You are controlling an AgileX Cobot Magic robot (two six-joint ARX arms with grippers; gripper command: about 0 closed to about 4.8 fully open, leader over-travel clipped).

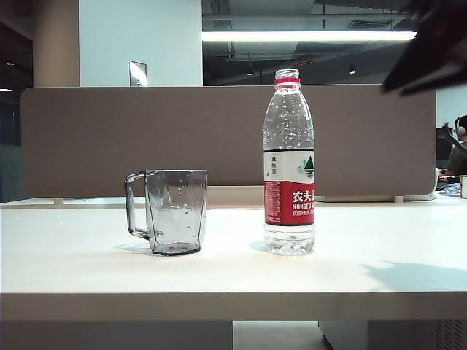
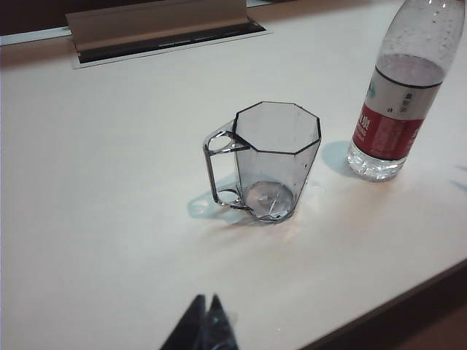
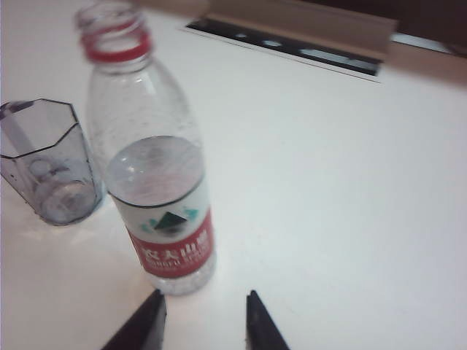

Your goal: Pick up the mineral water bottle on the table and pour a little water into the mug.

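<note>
table [image 1: 379,248]: wide white top, everything we see sits on it
mineral water bottle [image 1: 289,164]: upright, uncapped, right of centre, part full
mug [image 1: 174,211]: upright just left of the bottle, handle pointing left
right gripper [image 3: 203,321]: fingers apart, empty, above the table, right of the bottle
left gripper [image 2: 204,328]: near the mug, closed

Right hand [image 3: 204,317] hovers with fingers parted; left hand [image 2: 206,324] shows only dark fingertips close together.
</note>
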